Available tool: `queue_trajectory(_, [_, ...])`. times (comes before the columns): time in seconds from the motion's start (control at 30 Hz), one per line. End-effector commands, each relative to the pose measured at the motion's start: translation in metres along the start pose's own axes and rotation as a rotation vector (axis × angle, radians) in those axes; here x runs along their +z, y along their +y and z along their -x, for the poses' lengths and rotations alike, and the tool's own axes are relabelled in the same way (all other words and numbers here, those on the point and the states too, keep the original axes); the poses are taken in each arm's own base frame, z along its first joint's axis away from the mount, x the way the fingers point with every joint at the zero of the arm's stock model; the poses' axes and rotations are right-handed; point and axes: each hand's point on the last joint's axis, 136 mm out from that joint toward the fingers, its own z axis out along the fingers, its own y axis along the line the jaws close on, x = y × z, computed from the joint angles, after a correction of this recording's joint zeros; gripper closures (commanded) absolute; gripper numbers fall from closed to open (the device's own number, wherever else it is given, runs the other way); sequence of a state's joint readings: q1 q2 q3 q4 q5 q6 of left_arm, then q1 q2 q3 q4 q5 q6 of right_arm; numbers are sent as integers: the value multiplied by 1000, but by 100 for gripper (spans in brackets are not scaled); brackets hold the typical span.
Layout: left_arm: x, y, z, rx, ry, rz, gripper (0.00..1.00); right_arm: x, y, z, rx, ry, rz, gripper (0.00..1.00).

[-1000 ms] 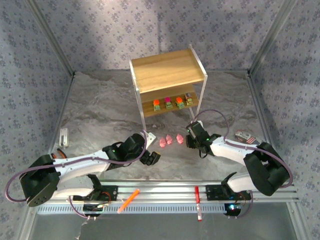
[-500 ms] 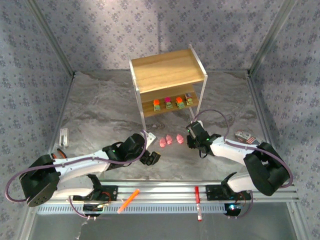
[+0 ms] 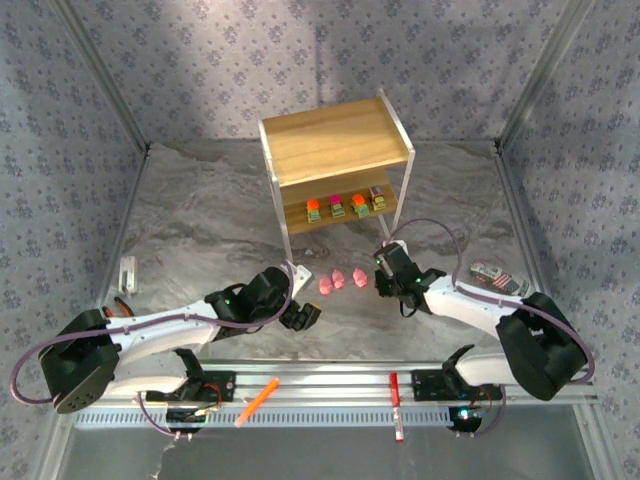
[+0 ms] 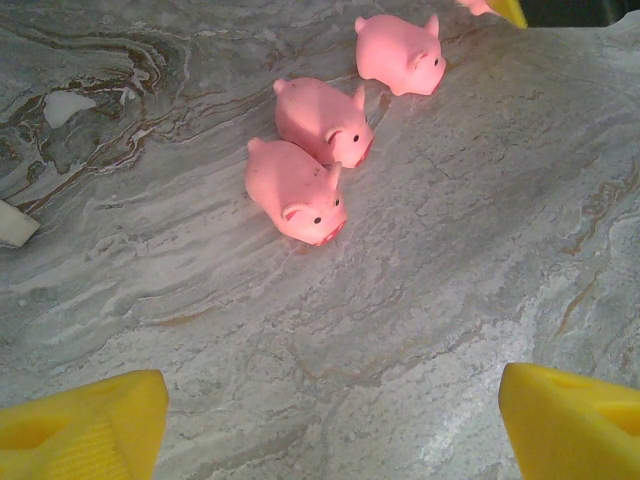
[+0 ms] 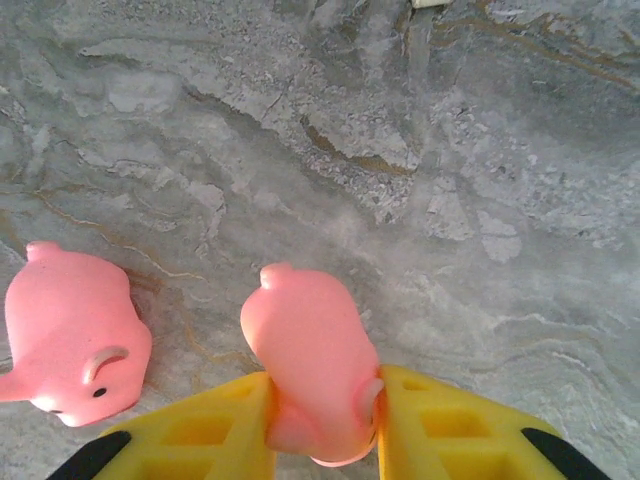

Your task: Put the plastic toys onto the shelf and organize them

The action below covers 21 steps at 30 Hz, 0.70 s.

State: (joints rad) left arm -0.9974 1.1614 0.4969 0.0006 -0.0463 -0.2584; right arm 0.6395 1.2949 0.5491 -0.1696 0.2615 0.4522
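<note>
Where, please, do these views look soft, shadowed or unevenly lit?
Top external: the shelf has a bright top board and a shaded lower tier. Left wrist: the three pigs are sharp, with soft shadows beneath. Right wrist: the gripped pig between the right fingers looks slightly soft, the table marbling crisp.

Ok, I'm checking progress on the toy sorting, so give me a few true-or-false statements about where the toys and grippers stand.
1. The right gripper grips a pink pig. True.
2. The four blocky toys stand on the top board of the shelf. False: they stand on its lower board.
3. The left gripper is shut on a pig. False: it is open and holds nothing.
4. Three other pigs lie on the table. True.
</note>
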Motion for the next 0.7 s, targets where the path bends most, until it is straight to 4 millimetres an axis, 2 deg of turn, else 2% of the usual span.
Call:
queue_trajectory(0.0, [-4, -4, 16, 16, -39, -3, 14, -13, -4, 10, 10, -20, -34, 72])
queue_trajectory(0.3, [-9, -5, 19, 15, -60, -8, 14, -43, 1, 32, 2, -59, -44, 73])
queue_trajectory(0.67, [-26, 1, 27, 5, -145, 10, 14, -87, 14, 66, -20, -141, -23, 73])
